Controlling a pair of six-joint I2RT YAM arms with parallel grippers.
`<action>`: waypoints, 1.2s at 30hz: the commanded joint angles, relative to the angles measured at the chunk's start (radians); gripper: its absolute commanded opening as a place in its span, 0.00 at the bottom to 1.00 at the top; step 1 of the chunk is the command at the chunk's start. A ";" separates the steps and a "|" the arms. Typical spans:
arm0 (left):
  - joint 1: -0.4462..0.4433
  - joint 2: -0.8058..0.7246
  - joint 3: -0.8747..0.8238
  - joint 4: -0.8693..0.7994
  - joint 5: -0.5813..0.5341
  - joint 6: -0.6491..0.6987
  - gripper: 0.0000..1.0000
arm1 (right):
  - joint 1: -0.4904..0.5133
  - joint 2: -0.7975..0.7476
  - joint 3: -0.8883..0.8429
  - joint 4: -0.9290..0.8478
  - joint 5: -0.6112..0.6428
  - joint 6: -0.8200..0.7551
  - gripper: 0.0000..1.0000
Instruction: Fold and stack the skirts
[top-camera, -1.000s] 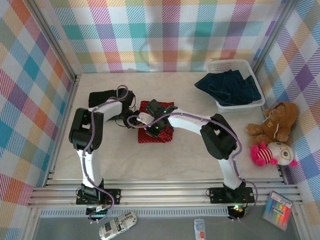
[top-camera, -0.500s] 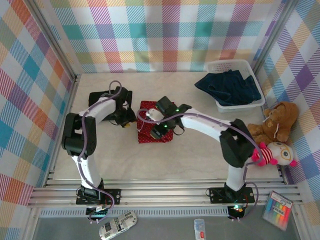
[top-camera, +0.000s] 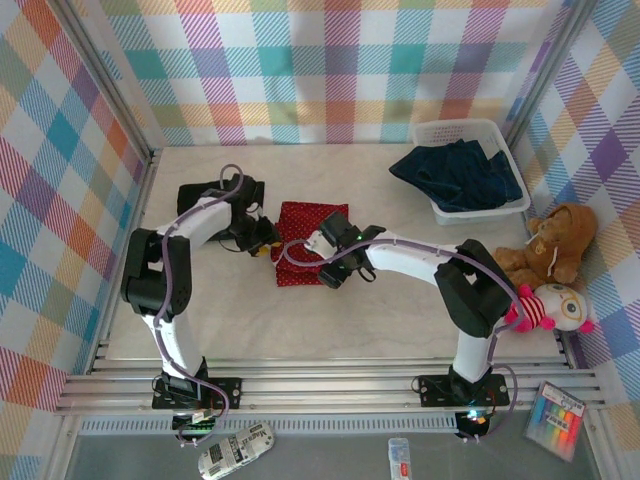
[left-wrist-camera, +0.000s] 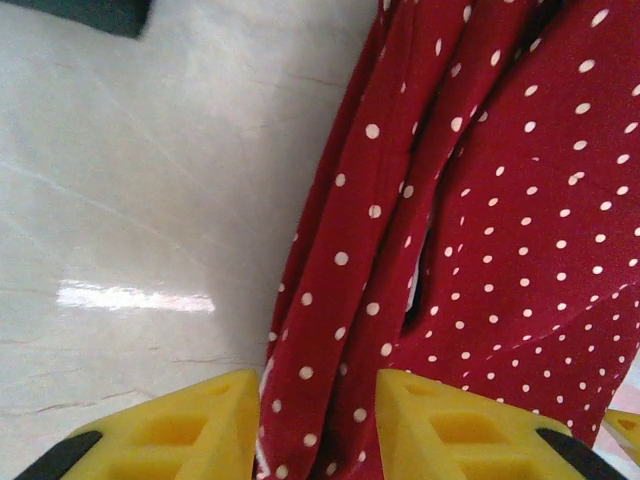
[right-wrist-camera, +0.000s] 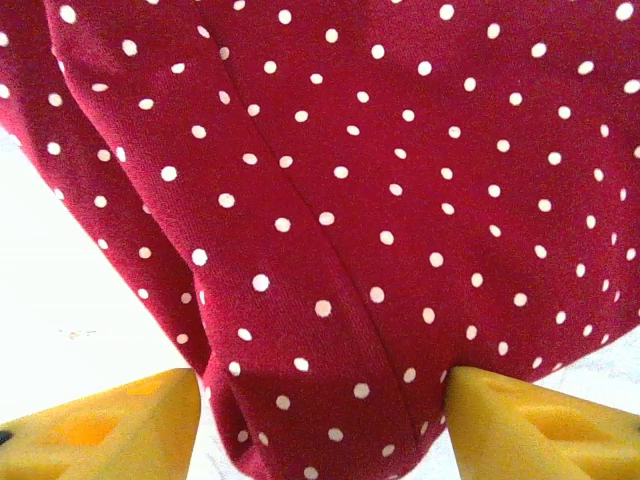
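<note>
The red skirt (top-camera: 300, 222) with white dots lies folded into a small rectangle at the middle of the tabletop (top-camera: 300, 315). The left gripper (left-wrist-camera: 318, 380) is at its left edge, the jaws narrowly apart with a fold of the red cloth between them (I cannot tell whether they pinch it). The right gripper (right-wrist-camera: 320, 380) sits over the skirt's near right part, its jaws wide and straddling a loose edge. A black skirt (top-camera: 198, 193) lies further left. The denim skirts (top-camera: 460, 175) spill over the white basket (top-camera: 455, 127) at the far right, and a teddy bear (top-camera: 555, 245) sits just in front of it.
</note>
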 joint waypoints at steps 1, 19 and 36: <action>-0.027 0.026 -0.016 0.017 0.048 -0.025 0.36 | 0.009 0.004 0.025 0.044 0.037 -0.060 0.64; -0.068 -0.041 -0.006 0.086 0.199 -0.091 0.09 | 0.030 -0.172 -0.092 0.092 0.181 -0.026 0.08; -0.106 0.033 -0.050 0.047 0.068 -0.061 0.35 | 0.000 -0.197 -0.105 -0.123 0.126 -0.122 0.53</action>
